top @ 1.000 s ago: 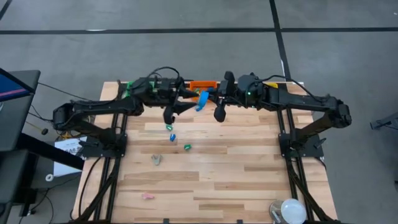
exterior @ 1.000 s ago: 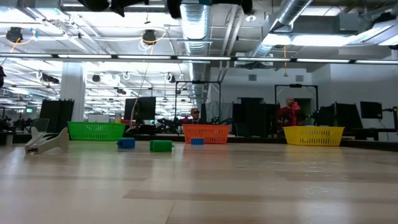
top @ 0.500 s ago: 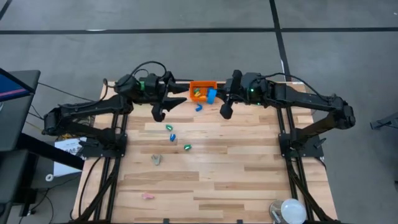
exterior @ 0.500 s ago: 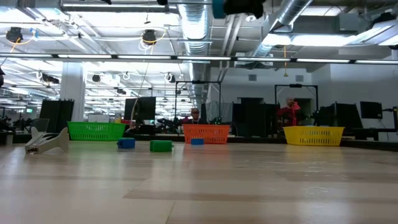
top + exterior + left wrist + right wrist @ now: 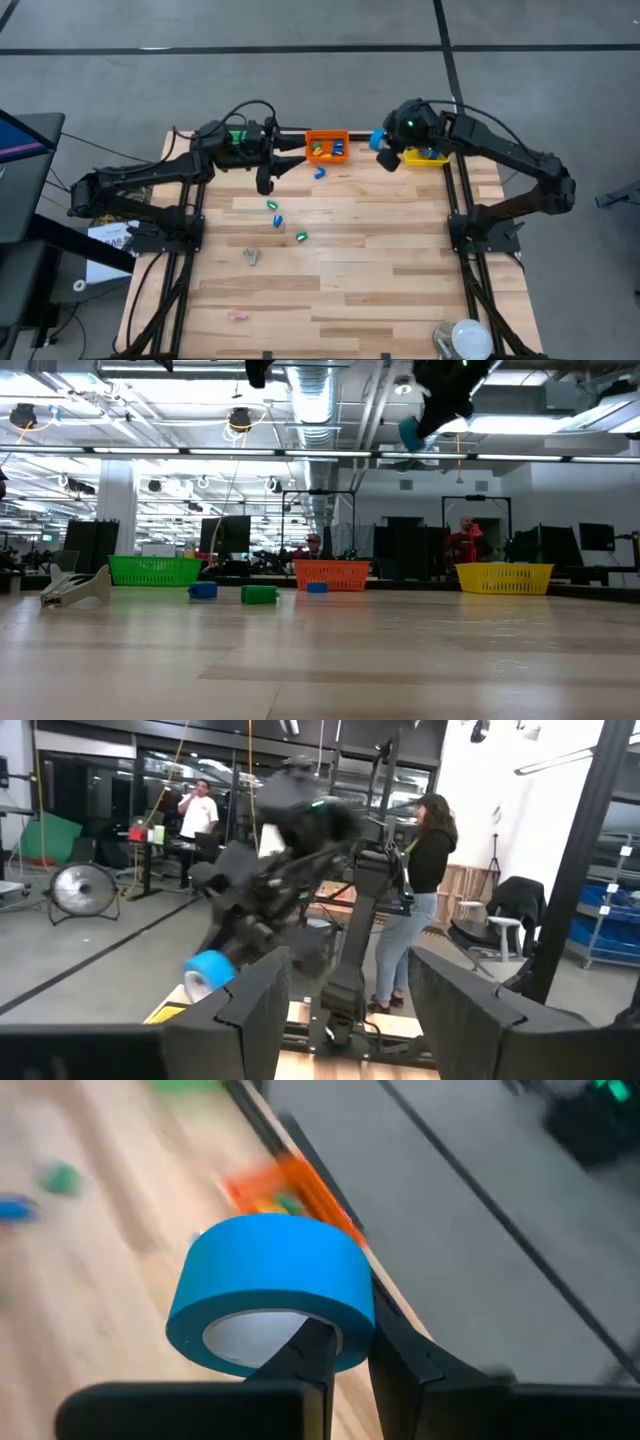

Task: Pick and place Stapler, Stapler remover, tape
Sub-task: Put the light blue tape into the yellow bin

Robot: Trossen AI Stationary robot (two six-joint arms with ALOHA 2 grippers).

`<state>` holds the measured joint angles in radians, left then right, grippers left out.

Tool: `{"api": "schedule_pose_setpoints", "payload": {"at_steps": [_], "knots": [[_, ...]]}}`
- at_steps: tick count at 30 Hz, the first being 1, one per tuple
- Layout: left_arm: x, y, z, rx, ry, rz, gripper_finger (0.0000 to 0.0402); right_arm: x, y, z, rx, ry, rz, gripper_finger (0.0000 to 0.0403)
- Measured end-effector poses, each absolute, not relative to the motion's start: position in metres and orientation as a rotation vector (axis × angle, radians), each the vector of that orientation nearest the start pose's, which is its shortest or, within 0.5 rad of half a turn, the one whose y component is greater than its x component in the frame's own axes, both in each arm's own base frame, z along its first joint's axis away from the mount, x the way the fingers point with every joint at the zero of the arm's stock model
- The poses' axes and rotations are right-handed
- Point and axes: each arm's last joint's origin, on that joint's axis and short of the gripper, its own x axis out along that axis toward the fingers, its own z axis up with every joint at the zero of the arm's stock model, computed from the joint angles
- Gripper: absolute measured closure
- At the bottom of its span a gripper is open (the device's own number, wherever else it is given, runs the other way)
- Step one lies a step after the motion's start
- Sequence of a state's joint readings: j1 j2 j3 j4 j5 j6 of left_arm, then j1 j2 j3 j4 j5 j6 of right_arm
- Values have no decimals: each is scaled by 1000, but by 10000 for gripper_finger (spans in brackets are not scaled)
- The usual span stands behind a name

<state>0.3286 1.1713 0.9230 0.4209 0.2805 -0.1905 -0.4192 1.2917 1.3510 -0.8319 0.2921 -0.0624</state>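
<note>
Two arms up over the far edge of the table in the high view: my right gripper [image 5: 383,153] hangs beside the yellow bin [image 5: 428,155] with a blue tape roll [image 5: 378,139] pinched in it, and my left gripper [image 5: 266,181] sits between the green bin [image 5: 208,136] and the orange bin [image 5: 327,146], nothing in it. Small blue and green pieces [image 5: 277,213] lie loose on the boards toward mid-table. Low view: right gripper [image 5: 430,412] high above the tabletop, the tape roll [image 5: 411,433] at its lower end, well above the yellow bin [image 5: 505,577]; green bin [image 5: 155,570] and orange bin [image 5: 331,574] stand along the far edge. Left wrist view: my left fingers [image 5: 255,1008] stand apart, partly open, empty; beyond them the right arm carries the tape roll [image 5: 208,971]. Right wrist view: my right fingers [image 5: 318,1361] are nearly closed, clamped across the wall of the tape roll [image 5: 272,1286], one inside its pale core, one outside.
</note>
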Motion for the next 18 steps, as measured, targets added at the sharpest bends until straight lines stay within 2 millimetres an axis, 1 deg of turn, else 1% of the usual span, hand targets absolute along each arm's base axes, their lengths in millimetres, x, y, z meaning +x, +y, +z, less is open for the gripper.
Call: {"api": "schedule_pose_setpoints", "payload": {"at_steps": [4, 11, 18], "knots": [[252, 78, 361, -139, -169, 32, 210, 215, -129, 357, 42, 920, -727, 366], [252, 78, 361, -138, -169, 32, 210, 188, -158, 353, 138, 997, -863, 369], [252, 78, 361, -138, -169, 32, 210, 160, -179, 350, 234, 1052, -980, 367]]}}
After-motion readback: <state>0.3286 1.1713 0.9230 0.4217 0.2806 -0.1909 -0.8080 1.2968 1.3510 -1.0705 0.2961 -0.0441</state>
